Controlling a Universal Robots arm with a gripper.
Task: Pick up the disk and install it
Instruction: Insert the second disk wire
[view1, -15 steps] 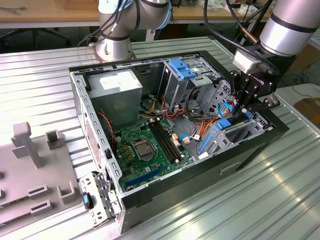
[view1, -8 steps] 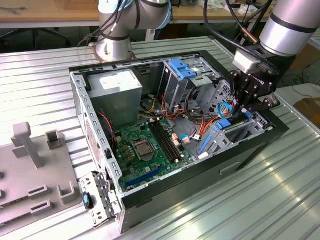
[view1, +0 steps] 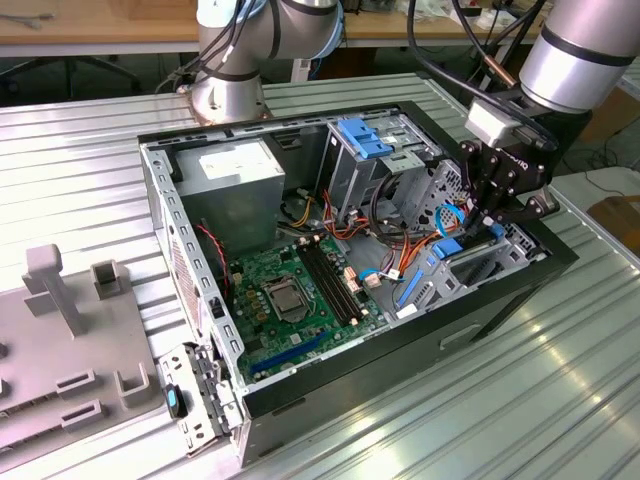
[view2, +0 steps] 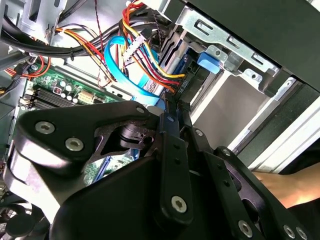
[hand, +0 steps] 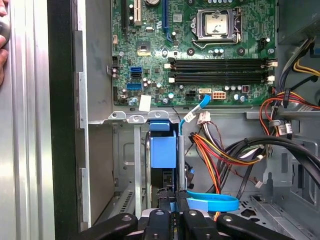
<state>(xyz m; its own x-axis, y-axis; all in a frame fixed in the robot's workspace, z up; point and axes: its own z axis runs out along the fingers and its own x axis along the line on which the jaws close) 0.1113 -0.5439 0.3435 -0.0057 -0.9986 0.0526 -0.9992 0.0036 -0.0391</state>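
No wording can be read. The white rectangular label on the grey metal power-supply box (view1: 236, 160) carries print too fine to make out in the exterior view. A short line of white lettering crosses the body of the black gripper (view1: 487, 226) and is not legible. Tiny white markings dot the green motherboard (hand: 200, 55) in the first wrist view, none decipherable. The blue-framed disk (hand: 164, 150) stands on edge, its label face hidden.
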